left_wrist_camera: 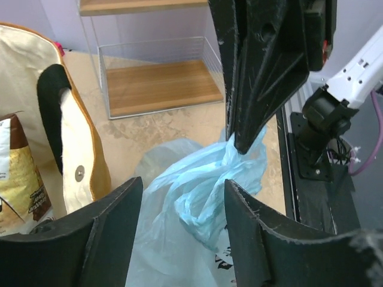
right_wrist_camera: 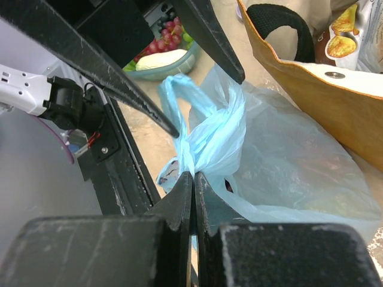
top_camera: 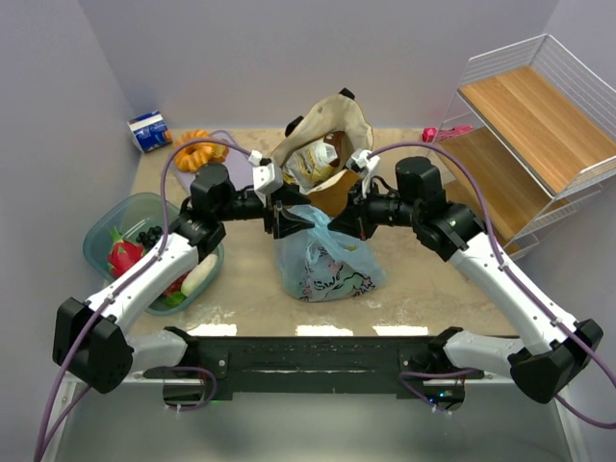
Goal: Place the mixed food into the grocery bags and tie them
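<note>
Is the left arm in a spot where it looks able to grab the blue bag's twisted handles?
Probably yes. The left gripper stands open with the blue bag's twisted handles just ahead, nothing between. The right gripper, pinching the same bunch, leaves little room.

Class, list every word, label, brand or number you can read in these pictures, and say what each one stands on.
Nothing can be read for certain.
On the brown snack packet in the tote: printed lines, too blurred.
On the light-blue plastic bag: dark print, crumpled, unreadable.
On the blue-and-white carton in the far corner: print too small.
</note>
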